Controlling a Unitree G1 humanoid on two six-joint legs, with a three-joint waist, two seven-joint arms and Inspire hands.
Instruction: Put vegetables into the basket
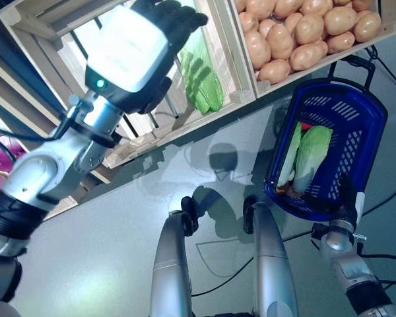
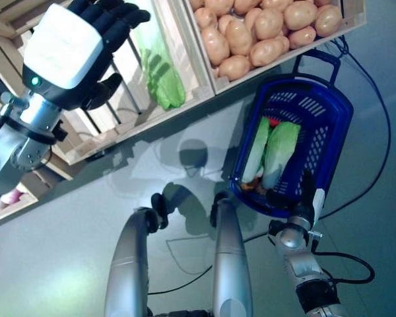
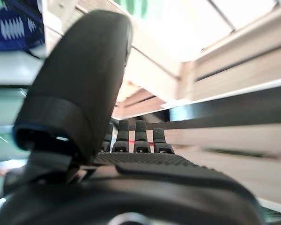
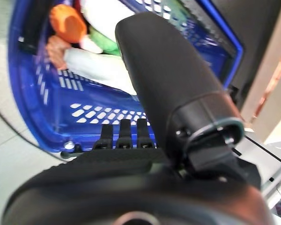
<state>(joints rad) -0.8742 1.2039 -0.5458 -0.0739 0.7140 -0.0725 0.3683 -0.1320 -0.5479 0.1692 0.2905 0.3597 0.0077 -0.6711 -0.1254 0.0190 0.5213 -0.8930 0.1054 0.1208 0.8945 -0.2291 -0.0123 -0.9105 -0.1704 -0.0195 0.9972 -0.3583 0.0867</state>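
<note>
The blue plastic basket (image 1: 363,125) stands on the floor below the stand's potato crate. In it lie two pale green leafy cabbages (image 1: 311,157) and an orange carrot (image 4: 68,22). My left hand (image 1: 160,26) is raised in front of a wooden crate, open and empty, its fingers straight, close to a green leafy vegetable (image 1: 203,82) in that crate. My right hand (image 1: 348,195) is at the basket's near rim, fingers straight, holding nothing; in the right wrist view its fingers (image 4: 122,133) point at the basket wall (image 4: 42,101).
The wooden stand (image 1: 234,63) with its crates runs across the top of the eye views. Grey floor (image 1: 105,251) lies in front of it. A lower shelf (image 1: 0,165) with purple vegetables is at the far left.
</note>
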